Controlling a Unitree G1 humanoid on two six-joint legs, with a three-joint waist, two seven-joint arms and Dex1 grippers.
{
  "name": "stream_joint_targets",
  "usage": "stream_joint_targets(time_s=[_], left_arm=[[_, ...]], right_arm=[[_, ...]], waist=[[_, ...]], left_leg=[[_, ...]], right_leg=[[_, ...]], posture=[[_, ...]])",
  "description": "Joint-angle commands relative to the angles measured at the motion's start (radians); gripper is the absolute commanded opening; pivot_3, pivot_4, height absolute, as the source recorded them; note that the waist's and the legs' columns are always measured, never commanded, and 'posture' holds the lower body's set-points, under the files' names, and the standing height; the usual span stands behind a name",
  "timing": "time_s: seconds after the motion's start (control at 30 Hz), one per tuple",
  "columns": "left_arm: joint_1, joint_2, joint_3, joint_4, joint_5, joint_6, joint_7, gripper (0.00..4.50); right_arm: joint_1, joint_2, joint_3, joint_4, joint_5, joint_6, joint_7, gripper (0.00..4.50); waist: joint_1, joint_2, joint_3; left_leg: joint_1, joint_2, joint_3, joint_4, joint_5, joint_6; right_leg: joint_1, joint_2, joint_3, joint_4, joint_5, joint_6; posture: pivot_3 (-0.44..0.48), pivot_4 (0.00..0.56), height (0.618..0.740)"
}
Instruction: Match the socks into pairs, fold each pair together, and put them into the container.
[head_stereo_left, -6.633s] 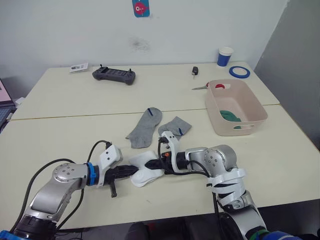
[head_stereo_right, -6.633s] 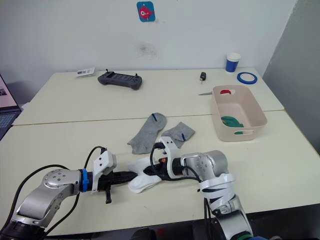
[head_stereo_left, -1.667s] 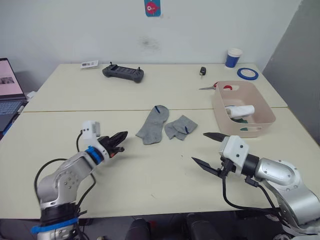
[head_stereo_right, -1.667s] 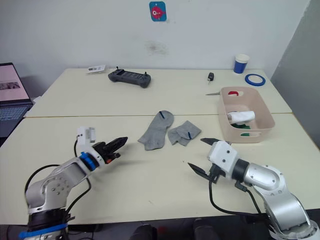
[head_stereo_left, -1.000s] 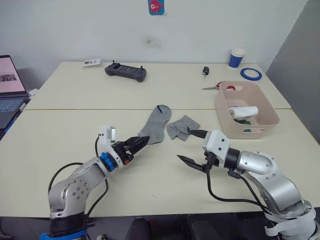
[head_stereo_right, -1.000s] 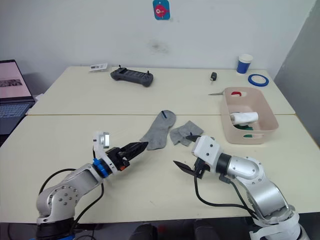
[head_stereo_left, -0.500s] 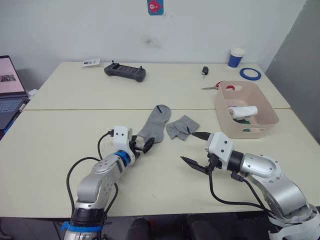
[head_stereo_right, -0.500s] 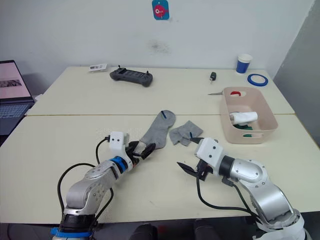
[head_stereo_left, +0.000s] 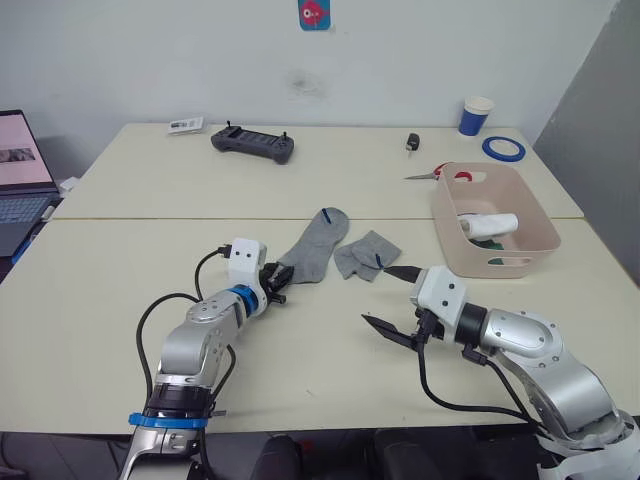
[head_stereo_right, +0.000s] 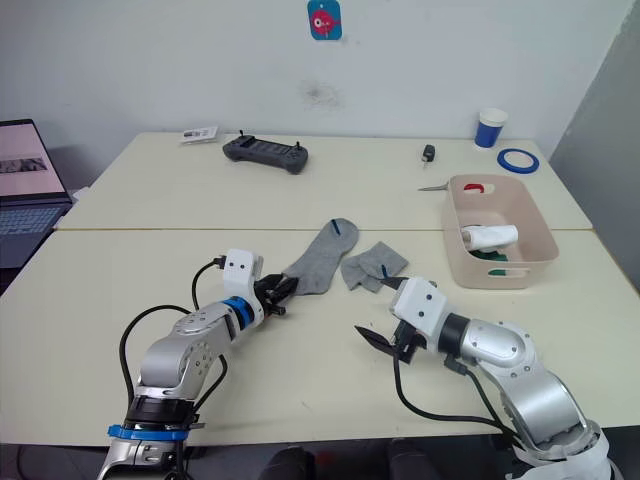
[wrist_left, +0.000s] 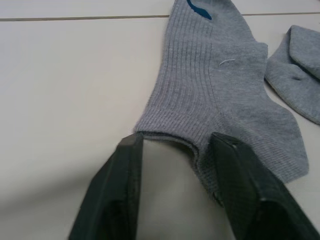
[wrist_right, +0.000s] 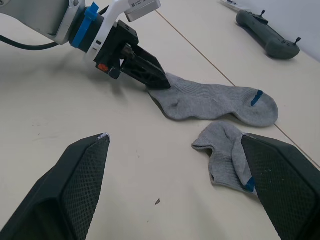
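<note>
Two grey socks lie mid-table. The long one (head_stereo_left: 312, 250) is flat with a blue toe mark at its far end; the other (head_stereo_left: 362, 255) is crumpled just right of it. My left gripper (head_stereo_left: 283, 273) rests at the long sock's near end. In the left wrist view its fingers (wrist_left: 131, 165) stand a little apart, with the sock's edge (wrist_left: 170, 137) between the tips. My right gripper (head_stereo_left: 377, 294) hovers wide open over bare table, in front of the crumpled sock. The pink-beige container (head_stereo_left: 495, 262) at the right holds a rolled white pair (head_stereo_left: 490, 222) over a green pair (head_stereo_left: 488, 240).
At the back of the table lie a black controller (head_stereo_left: 252, 145), a small key fob (head_stereo_left: 411, 142), scissors (head_stereo_left: 435, 174), a blue-white cup (head_stereo_left: 472, 115) and a blue tape ring (head_stereo_left: 505, 147). A laptop (head_stereo_left: 20, 180) stands off the left edge.
The white pair, on the table earlier, now lies in the container. My left gripper reached forward to the long sock's near end and its fingers opened partway. The right gripper rose and opened wide.
</note>
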Motion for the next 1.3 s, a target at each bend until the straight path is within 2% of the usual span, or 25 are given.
stream_joint_targets(time_s=[0.03,0.1,0.13,0.43,0.63,0.7,0.8,0.97,1.03,1.1,1.2,1.3], left_arm=[[0.025,0.0,0.002,-0.003,-0.009,0.026,-0.026,0.83],[0.041,0.005,0.018,-0.033,-0.025,0.034,-0.044,0.19],[0.053,0.011,0.024,-0.053,-0.032,0.037,-0.056,0.02],[0.251,0.125,0.155,-0.28,-0.166,0.07,-0.185,0.02],[0.403,0.206,0.359,-0.401,-0.356,0.127,-0.284,0.02],[0.433,0.257,0.428,-0.402,-0.398,0.143,-0.314,0.02],[0.441,0.385,0.572,-0.366,-0.493,0.202,-0.392,0.02],[0.427,0.598,0.639,-0.397,-0.623,0.317,-0.526,0.02],[0.351,0.649,0.622,-0.425,-0.733,0.39,-0.511,0.02],[0.282,0.66,0.553,-0.467,-0.804,0.438,-0.474,0.02],[0.216,0.643,0.434,-0.512,-0.843,0.474,-0.437,0.02],[0.151,0.588,0.23,-0.546,-0.789,0.465,-0.428,0.02]], right_arm=[[-0.001,-0.006,-0.009,-0.039,0.008,-0.009,-0.002,4.5],[-0.003,-0.006,-0.008,-0.037,0.008,-0.011,0.0,4.5],[-0.003,-0.007,-0.007,-0.037,0.007,-0.012,0.0,4.5],[-0.007,-0.009,-0.005,-0.031,0.013,-0.023,0.014,4.5],[-0.003,-0.011,-0.007,-0.025,0.016,-0.039,0.028,4.5],[-0.001,-0.013,-0.008,-0.022,0.017,-0.045,0.033,4.5],[-0.005,-0.007,-0.005,-0.014,0.024,-0.052,0.043,4.5],[-0.018,-0.001,-0.003,-0.003,0.037,-0.054,0.058,4.5],[-0.018,-0.007,-0.02,-0.002,0.048,-0.047,0.063,4.5],[-0.01,-0.024,-0.043,-0.007,0.062,-0.035,0.071,4.5],[0.008,-0.065,-0.078,-0.018,0.083,-0.018,0.087,4.5],[0.044,-0.131,-0.145,-0.05,0.124,0.031,0.11,4.5]], waist=[[0.0,0.0,0.0],[0.0,0.0,0.0],[0.0,0.0,0.0],[-0.008,0.0,0.0],[-0.009,0.0,0.0],[-0.009,0.0,0.001],[-0.009,-0.001,0.002],[-0.005,0.0,0.002],[0.0,-0.001,0.003],[0.002,-0.001,0.003],[0.0,0.0,0.004],[0.0,0.001,0.004]], left_leg=[[0.0,0.0,0.0,0.0,0.0,0.0],[0.0,0.0,0.0,0.0,0.0,0.0],[0.0,0.0,0.0,0.0,0.0,0.0],[0.0,0.001,0.0,-0.002,0.0,0.0],[0.0,0.001,0.0,-0.002,0.0,0.0],[0.0,0.001,0.0,-0.002,0.0,0.0],[0.0,0.002,-0.001,-0.003,0.0,0.0],[0.0,0.001,0.0,-0.003,0.0,0.0],[-0.001,0.001,0.001,-0.004,0.0,0.0],[-0.001,0.001,0.001,-0.003,0.0,0.0],[-0.001,0.0,0.002,-0.004,0.0,0.0],[-0.001,0.0,0.002,-0.004,0.0,0.0]], right_leg=[[0.0,0.0,0.0,0.0,0.0,0.0],[0.0,0.0,0.0,0.0,0.0,0.0],[0.0,0.0,0.0,0.0,0.0,0.0],[-0.001,0.0,0.0,-0.001,0.0,0.0],[-0.001,-0.001,0.0,-0.002,0.0,-0.001],[-0.001,-0.001,0.0,-0.002,-0.001,-0.001],[-0.002,0.0,0.0,-0.002,-0.003,-0.005],[-0.002,-0.002,-0.001,-0.004,-0.005,-0.009],[-0.001,-0.003,0.0,-0.005,-0.005,-0.009],[-0.001,-0.003,-0.001,-0.006,-0.005,-0.008],[-0.001,-0.004,0.0,-0.007,-0.001,-0.001],[-0.001,-0.003,0.0,-0.006,-0.001,0.0]], posture=[[0.0,0.15,0.74],[0.0,0.15,0.74],[0.0,0.15,0.74],[0.0,0.15,0.74],[0.0,0.15,0.74],[0.0,0.15,0.74],[0.0,0.15,0.74],[0.0,0.15,0.74],[0.0,0.15,0.74],[0.0,0.15,0.74],[0.0,0.15,0.74],[0.0,0.15,0.74]])
